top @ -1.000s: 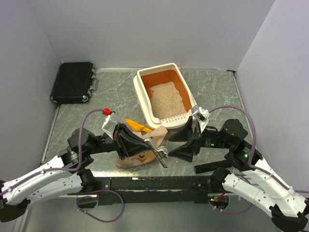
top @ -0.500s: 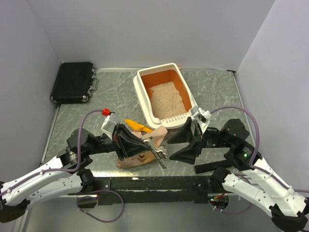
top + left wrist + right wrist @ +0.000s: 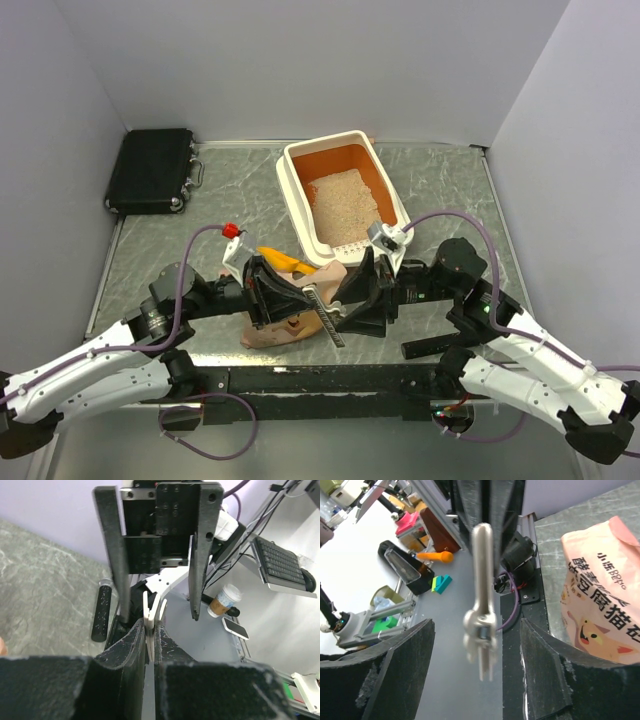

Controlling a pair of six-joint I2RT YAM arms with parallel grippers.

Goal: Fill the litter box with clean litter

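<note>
The litter box (image 3: 293, 190), cream outside and orange inside, stands at the back centre with pale clean litter (image 3: 345, 208) in it. In front of it a peach-pink bag (image 3: 285, 330) lies with a yellow scoop (image 3: 283, 260) beside it. My left gripper (image 3: 298, 298) is over the bag, shut on a thin pale bag clip (image 3: 149, 622). My right gripper (image 3: 352, 305) faces it from the right, open. Its fingers (image 3: 405, 675) stand on either side of the clip's free end (image 3: 482, 615) with gaps both sides. The bag (image 3: 600, 610) shows printed characters and a cartoon animal.
A black case (image 3: 150, 170) lies at the back left against the wall. Grey walls close in the marbled table (image 3: 440, 185) on three sides. The arms' black base rail (image 3: 330, 380) runs along the near edge.
My right arm has swung left from beside the litter box's near end, and its open fingers now straddle the clip. The left gripper keeps its hold, shifted slightly right.
</note>
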